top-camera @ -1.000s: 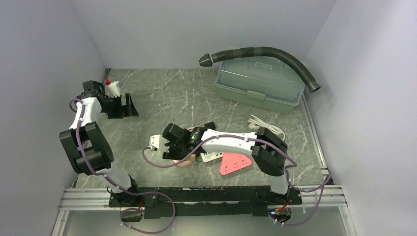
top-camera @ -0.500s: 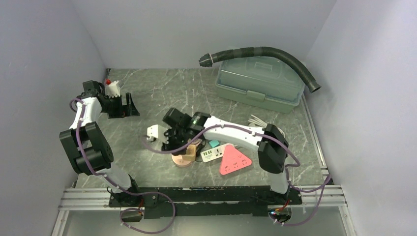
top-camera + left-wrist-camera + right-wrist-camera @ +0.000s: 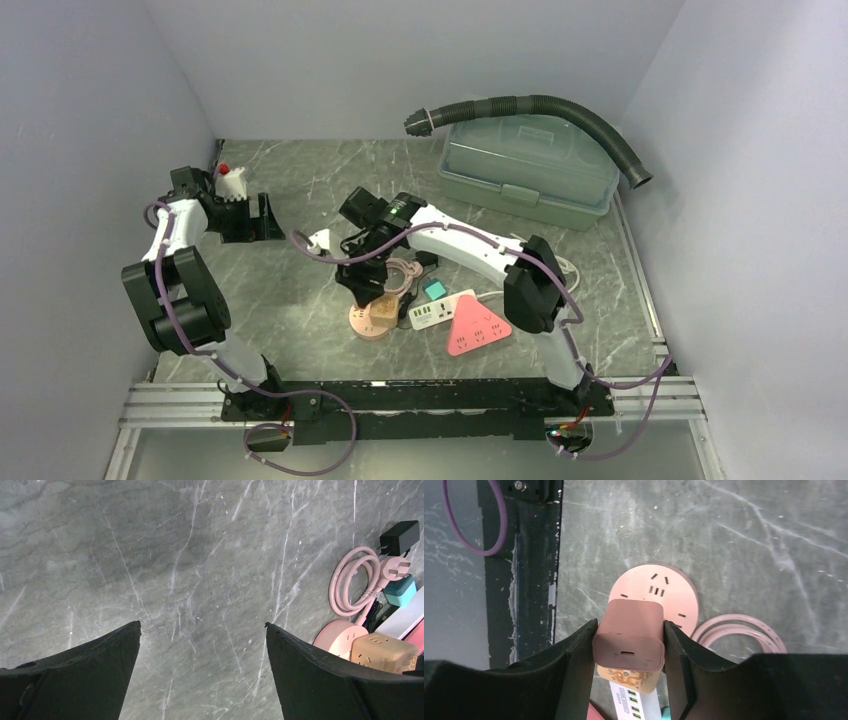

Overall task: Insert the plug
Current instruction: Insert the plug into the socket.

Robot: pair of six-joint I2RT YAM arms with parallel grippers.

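Note:
My right gripper (image 3: 630,626) is shut on a pink charger plug (image 3: 629,645), its USB port facing the camera. It hangs above a round pink socket (image 3: 655,592) with several slot sets, and over an orange cube socket (image 3: 626,679). In the top view the right gripper (image 3: 365,283) is just behind the round pink socket (image 3: 360,324) and the cube (image 3: 383,311). My left gripper (image 3: 262,218) is open and empty at the far left. In its wrist view the left gripper (image 3: 202,625) is over bare table, with the round socket (image 3: 336,634) at its right.
A white power strip (image 3: 430,313), a pink triangular strip (image 3: 477,328), a teal adapter (image 3: 435,290) and a coiled pink cable (image 3: 403,270) lie around the sockets. A green toolbox (image 3: 525,170) with a black hose (image 3: 540,105) stands back right. A white mount with a red knob (image 3: 230,180) is on the left gripper.
My right arm has risen a little over the sockets, turning the gripper with the pink plug still in it. The left arm has barely moved.

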